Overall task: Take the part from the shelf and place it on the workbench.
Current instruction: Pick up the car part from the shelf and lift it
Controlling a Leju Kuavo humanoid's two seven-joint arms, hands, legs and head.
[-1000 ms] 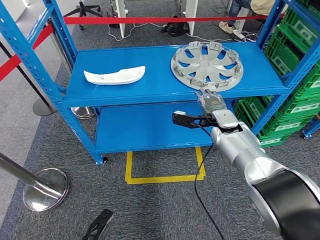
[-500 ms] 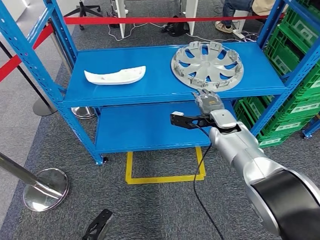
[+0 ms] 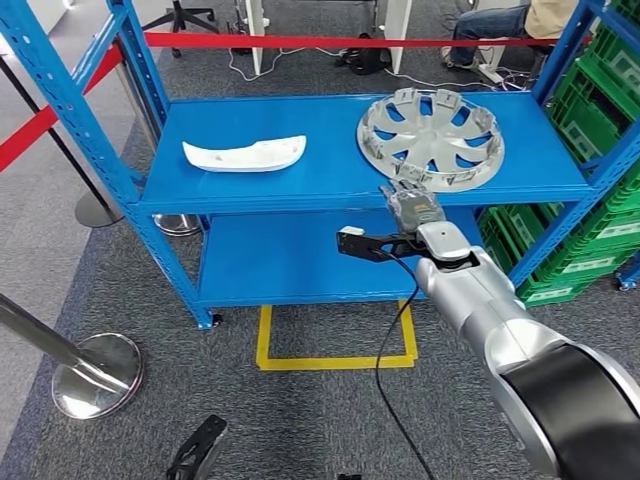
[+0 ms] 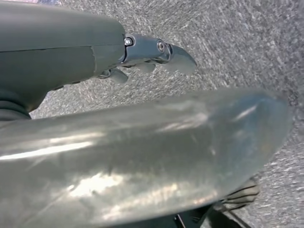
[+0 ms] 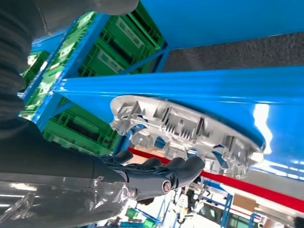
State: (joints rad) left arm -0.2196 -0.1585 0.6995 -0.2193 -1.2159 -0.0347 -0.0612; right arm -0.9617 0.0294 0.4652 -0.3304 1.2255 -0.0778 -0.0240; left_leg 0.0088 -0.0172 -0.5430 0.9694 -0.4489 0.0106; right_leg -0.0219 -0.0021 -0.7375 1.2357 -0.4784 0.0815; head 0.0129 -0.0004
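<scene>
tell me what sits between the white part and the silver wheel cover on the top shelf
Nothing: in the head view only bare blue shelf separates the white part from the wheel cover.

One silver wheel cover (image 3: 431, 138) and one white curved part (image 3: 244, 154) lie on the blue shelf (image 3: 324, 180) (two tiers visible). Two chrome stanchion bases (image 3: 96, 362) stand on the carpet, beside one yellow floor outline (image 3: 335, 355).

1. Green crates (image 3: 604, 130) stacked just right of the blue shelf (image 3: 317, 180).
2. Red barrier tape (image 3: 302, 40) behind the shelf.
3. Chrome stanchion base (image 3: 94, 362) on the carpet, front-left of the shelf.
4. Yellow floor marking (image 3: 336, 340) in front of the shelf.
5. Seated person's legs (image 3: 490, 25) behind the shelf.
</scene>
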